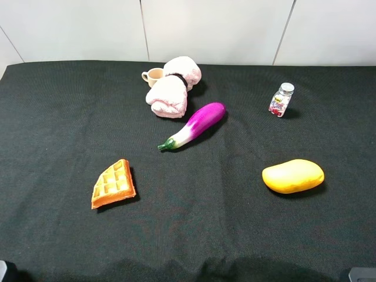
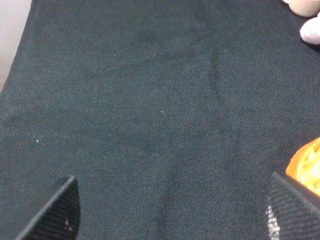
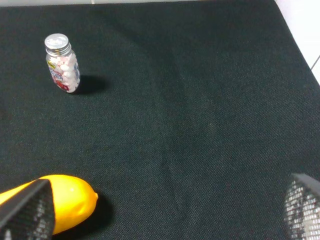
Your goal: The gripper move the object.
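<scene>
Surface: black woven cloth (image 1: 70, 117) covers the whole table, with white wall panels behind.
Left gripper (image 2: 170, 210): spread wide, nothing between its two dark mesh-faced fingertips (image 2: 55, 210); it hangs high over bare cloth at the near edge.
Right gripper (image 3: 165, 210): likewise spread and empty, over bare cloth at its own near corner.
Object: the pale-pink rolled towel (image 1: 173, 88) lies far ahead of the left gripper and off toward the middle; only a corner of it shows in the left wrist view.
Handling: probably light, soft and squashy, with a grippy terry surface, so slipping or breaking looks unlikely; it will likely deform under the fingers.
Where to hold: the waist where the dark band (image 1: 179, 80) pinches it into two lobes looks the surest, narrowest place; closing across one lobe should also work.
Nearest the left gripper: an orange waffle (image 1: 113, 184), just off to its inner side, beside the direct line of reach rather than in it.
Touching the towel: a small beige cup (image 1: 153, 76) sits against its far lobe and could be knocked.
Just beside the towel: a purple eggplant (image 1: 195, 124), near the closer lobe on the side toward the right arm.
Nearest the right gripper: a yellow mango (image 1: 292, 175).
Farther out: a small capped bottle (image 1: 281, 100), well apart from the towel.
</scene>
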### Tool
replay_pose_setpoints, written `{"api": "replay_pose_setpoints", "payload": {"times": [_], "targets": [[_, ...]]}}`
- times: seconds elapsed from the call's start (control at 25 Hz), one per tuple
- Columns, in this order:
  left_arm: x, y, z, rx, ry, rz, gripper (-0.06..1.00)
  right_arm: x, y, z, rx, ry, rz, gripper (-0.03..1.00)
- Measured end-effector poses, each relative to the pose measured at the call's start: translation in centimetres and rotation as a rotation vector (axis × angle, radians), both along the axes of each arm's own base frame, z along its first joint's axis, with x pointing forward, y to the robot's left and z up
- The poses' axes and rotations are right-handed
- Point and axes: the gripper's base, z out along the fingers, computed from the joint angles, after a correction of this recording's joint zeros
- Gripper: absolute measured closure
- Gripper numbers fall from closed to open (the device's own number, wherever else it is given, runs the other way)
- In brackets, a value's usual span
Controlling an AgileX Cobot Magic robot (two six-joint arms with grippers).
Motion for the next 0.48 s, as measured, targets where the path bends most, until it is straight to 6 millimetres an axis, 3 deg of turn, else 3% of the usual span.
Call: {"api": "replay_pose_setpoints", "payload": {"times": [0.48], "targets": [[0.00, 0.00, 0.00, 0.000, 0.000, 0.000, 0.16, 0.00, 0.01, 0.00, 0.001, 0.000, 0.000, 0.27]]}}
